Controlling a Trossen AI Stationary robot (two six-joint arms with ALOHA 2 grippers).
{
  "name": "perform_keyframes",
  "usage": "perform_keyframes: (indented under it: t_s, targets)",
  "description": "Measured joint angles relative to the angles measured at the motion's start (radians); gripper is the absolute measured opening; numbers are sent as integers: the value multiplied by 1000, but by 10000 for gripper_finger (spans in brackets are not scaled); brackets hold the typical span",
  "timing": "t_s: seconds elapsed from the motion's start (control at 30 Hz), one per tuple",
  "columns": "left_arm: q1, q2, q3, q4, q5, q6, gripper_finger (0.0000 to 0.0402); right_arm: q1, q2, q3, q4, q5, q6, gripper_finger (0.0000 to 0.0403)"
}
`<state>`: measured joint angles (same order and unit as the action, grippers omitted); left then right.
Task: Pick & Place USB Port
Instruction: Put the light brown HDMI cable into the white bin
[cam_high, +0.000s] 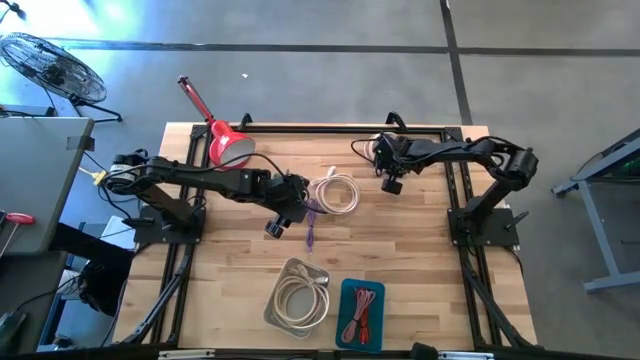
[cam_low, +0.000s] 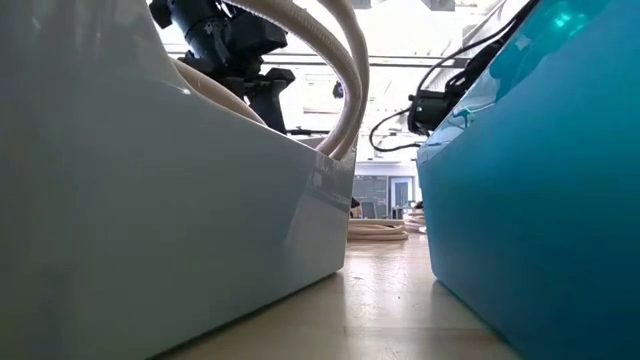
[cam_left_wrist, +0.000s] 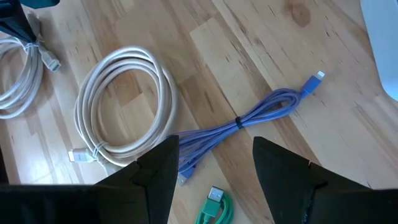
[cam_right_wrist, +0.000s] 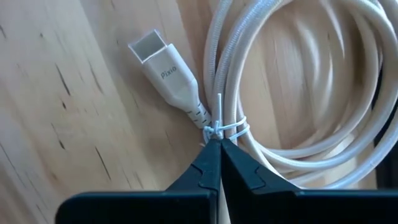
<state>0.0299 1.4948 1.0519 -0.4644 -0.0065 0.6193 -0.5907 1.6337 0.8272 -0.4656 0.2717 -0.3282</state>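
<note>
A purple bundled USB cable (cam_left_wrist: 249, 115) lies flat on the wood (cam_high: 311, 228). My left gripper (cam_left_wrist: 214, 155) hangs open above its near end, touching nothing (cam_high: 277, 225). A green plug (cam_left_wrist: 214, 202) lies just below those fingers. A white coiled cable (cam_high: 337, 192) rests beside the purple one (cam_left_wrist: 124, 106). My right gripper (cam_right_wrist: 219, 144) is shut, its tips right at another white coil's zip tie (cam_right_wrist: 221, 127), next to the white connector (cam_right_wrist: 165, 65). In the high view it sits right of the coil (cam_high: 391, 184). My right gripper comes at the other white coil's zip tie (cam_right_wrist: 225, 129) with shut fingertips. The coil lies flat on the table. Whether the tips touch the tie or the cable, I cannot tell.
A silver tray (cam_high: 272, 310) with white cables and a blue tray (cam_high: 345, 300) with red cables stand near the table's near edge and fill the low view (cam_low: 200, 200) (cam_low: 540, 200). A red lamp-like object (cam_high: 228, 145) lies by the far edge. Another white cable (cam_left_wrist: 18, 87) lies beyond the coil.
</note>
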Motion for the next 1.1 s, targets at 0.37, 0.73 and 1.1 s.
perform_keyframes:
  t_s: [0.37, 0.73, 1.1]
  targets:
    - [0, 0, 0, 29, -3, 1, 197, 36, -1, 0, 13, 16, -13, 1]
    - [0, 0, 0, 53, -33, 4, 197, 38, -82, 2, 12, -3, -16, 1]
    - [0, 0, 0, 58, -78, 4, 197, 34, -190, 4, 2, -46, -14, 0]
